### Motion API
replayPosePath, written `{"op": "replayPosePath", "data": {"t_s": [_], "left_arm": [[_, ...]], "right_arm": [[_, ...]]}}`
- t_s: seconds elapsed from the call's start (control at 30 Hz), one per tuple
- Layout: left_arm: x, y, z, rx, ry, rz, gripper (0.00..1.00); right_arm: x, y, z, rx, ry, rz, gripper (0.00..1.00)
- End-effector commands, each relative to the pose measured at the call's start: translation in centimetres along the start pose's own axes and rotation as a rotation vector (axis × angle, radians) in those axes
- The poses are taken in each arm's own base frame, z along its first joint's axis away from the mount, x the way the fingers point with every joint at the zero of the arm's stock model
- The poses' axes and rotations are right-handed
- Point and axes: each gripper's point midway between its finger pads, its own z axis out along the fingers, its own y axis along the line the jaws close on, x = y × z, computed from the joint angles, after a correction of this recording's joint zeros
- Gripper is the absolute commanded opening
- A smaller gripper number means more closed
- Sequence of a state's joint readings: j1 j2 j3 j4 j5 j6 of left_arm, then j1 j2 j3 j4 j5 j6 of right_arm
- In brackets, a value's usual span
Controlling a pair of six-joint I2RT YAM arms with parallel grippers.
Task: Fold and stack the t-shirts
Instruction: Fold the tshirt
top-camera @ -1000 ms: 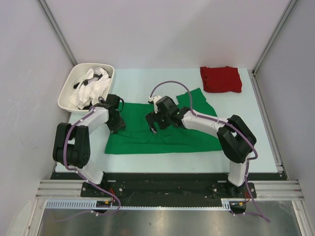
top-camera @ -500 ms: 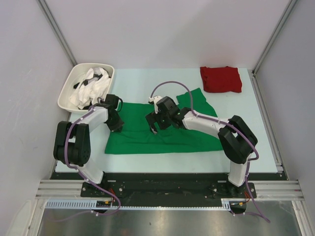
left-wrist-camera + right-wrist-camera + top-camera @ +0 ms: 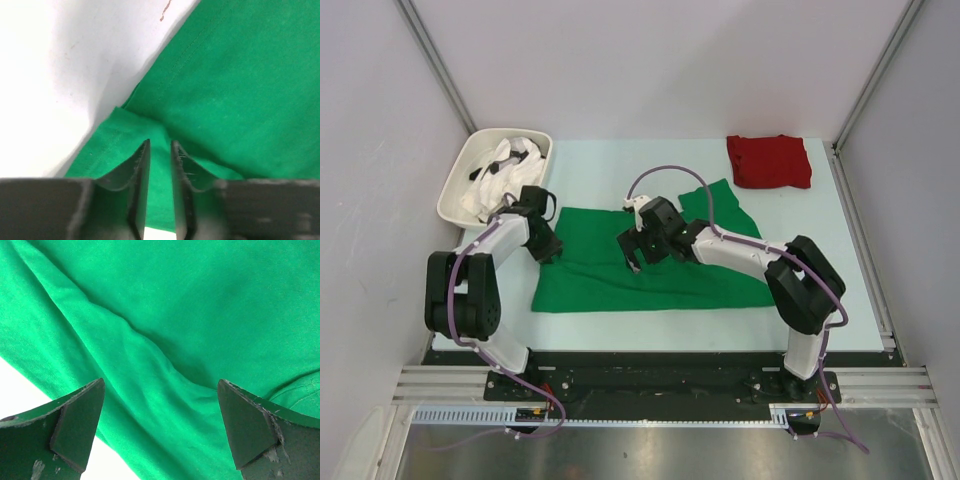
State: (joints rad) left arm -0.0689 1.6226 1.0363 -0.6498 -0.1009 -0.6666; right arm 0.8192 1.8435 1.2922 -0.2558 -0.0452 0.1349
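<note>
The green t-shirt (image 3: 660,275) lies spread out and partly folded in the middle of the table. The dark red t-shirt (image 3: 768,161) lies folded square at the back right. My left gripper (image 3: 546,245) is at the green shirt's left edge. In the left wrist view the left gripper (image 3: 159,146) is nearly closed, pinching a raised fold of green cloth (image 3: 235,85). My right gripper (image 3: 634,252) hovers over the middle of the green shirt. In the right wrist view the right gripper (image 3: 161,382) is wide open and empty above wrinkled green cloth (image 3: 165,315).
A white bin (image 3: 451,195) holding white cloths stands at the back left, just behind my left gripper. Grey walls enclose the table on three sides. Bare white table (image 3: 55,75) shows left of the green shirt.
My left gripper has moved back and to the left towards the bin, drawing the green shirt's left edge with it. The right arm has stayed where it was.
</note>
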Motion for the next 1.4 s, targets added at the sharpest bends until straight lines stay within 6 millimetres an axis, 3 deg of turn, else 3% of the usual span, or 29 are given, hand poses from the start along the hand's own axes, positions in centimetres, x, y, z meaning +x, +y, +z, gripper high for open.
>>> {"op": "replayPosePath", "data": {"t_s": [0.0,0.03,0.07,0.1,0.13,0.23,0.3,0.4,0.5,0.53,0.6,0.63,0.73,0.77,0.97,1.13,1.17,1.37], "left_arm": [[-1.6,-1.0,-0.7,0.043,-0.043,0.013,0.40],[-1.7,-1.3,-0.8,0.061,-0.049,0.014,0.59],[-1.7,-1.4,-1.0,0.068,-0.053,0.022,0.71],[-2.1,-1.8,-1.8,0.095,-0.076,0.023,0.74],[-1.9,-2.1,-2.2,0.126,-0.077,0.031,0.87],[-1.7,-2.5,-5.4,0.209,-0.128,0.049,0.94],[-1.1,-2.8,-8.2,0.290,-0.151,0.052,0.94],[0.6,-2.6,-9.9,0.382,-0.191,0.046,1.00],[3.3,-2.0,-11.1,0.475,-0.194,0.039,1.00],[4.8,-1.6,-10.3,0.477,-0.166,0.045,1.00],[5.7,-1.4,-10.6,0.507,-0.166,0.037,1.00],[6.5,-1.1,-10.0,0.507,-0.157,0.035,1.00],[7.2,-1.4,-10.1,0.566,-0.160,0.035,1.00],[7.3,-1.6,-10.3,0.582,-0.164,0.040,1.00],[7.3,-1.9,-10.5,0.606,-0.170,0.062,1.00],[7.6,-2.1,-10.5,0.630,-0.167,0.082,1.00],[7.6,-2.0,-10.4,0.624,-0.168,0.084,1.00],[7.7,-2.1,-9.6,0.611,-0.150,0.098,1.00]], "right_arm": [[-2.9,0.2,-2.1,0.023,-0.098,0.003,1.00],[-3.6,-0.6,-2.7,0.065,-0.125,0.011,1.00],[-4.0,-0.7,-3.3,0.081,-0.141,0.016,1.00],[-4.5,-1.1,-3.9,0.103,-0.158,0.025,1.00],[-5.0,-2.0,-4.6,0.159,-0.182,0.044,1.00],[-6.4,-5.0,-8.3,0.305,-0.265,0.120,1.00],[-6.0,-7.2,-11.1,0.366,-0.297,0.211,1.00],[-3.7,-10.3,-14.3,0.408,-0.329,0.390,1.00],[-0.4,-10.7,-15.5,0.361,-0.302,0.501,1.00],[0.2,-11.3,-15.9,0.362,-0.302,0.519,1.00],[1.4,-12.0,-16.2,0.380,-0.298,0.536,1.00],[2.4,-12.9,-16.0,0.389,-0.279,0.567,1.00],[3.1,-13.7,-14.9,0.310,-0.284,0.655,0.97],[2.2,-14.0,-14.6,0.275,-0.326,0.685,0.96],[1.4,-16.0,-10.7,0.156,-0.347,0.955,0.93],[-0.7,-16.3,-7.7,0.042,-0.396,1.043,0.93],[0.1,-16.4,-6.4,0.042,-0.363,1.077,0.93],[-1.1,-15.1,-4.4,0.003,-0.334,1.063,0.93]]}}
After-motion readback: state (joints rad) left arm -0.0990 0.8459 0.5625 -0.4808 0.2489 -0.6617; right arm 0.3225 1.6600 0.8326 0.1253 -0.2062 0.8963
